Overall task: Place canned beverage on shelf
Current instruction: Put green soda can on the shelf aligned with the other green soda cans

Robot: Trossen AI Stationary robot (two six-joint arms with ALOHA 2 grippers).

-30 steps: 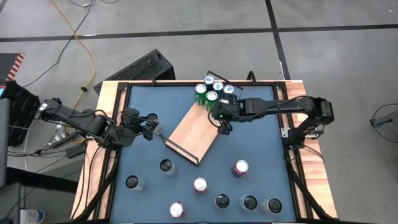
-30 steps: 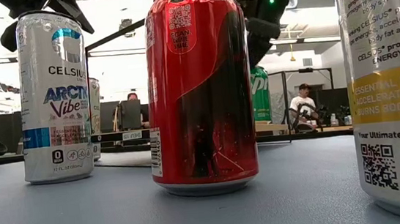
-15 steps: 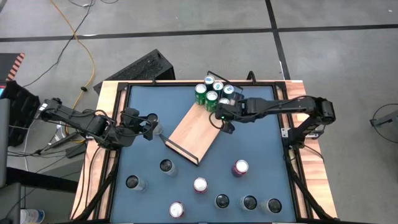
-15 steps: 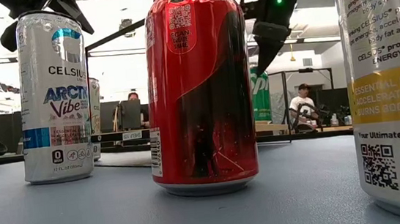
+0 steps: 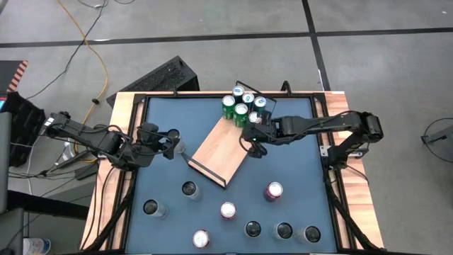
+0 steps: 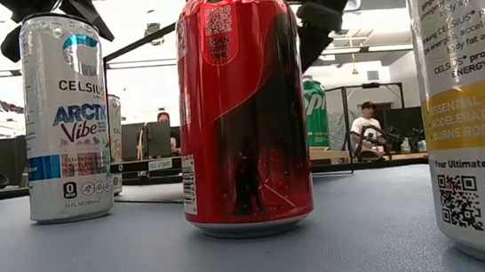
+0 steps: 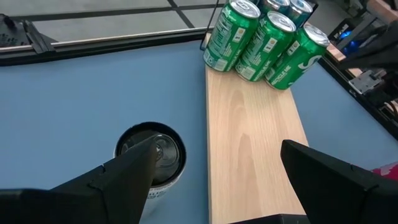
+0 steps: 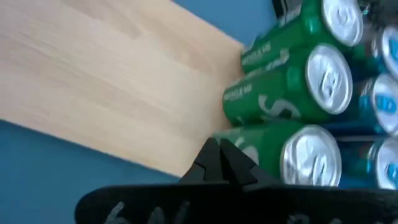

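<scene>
Hovering with closed fingers, the right gripper was at the shelf's long edge, beside the green Sprite cans.
The shelf lay diagonally near the tabletop's far edge; the left gripper waited wide open beside its near-left corner, holding nothing.

From table height, the red can blocks your view of most of the shelf, and its top is cut off by the frame. The yellow-banded can runs off the right edge. From above, the right gripper hides part of one green can.
</scene>
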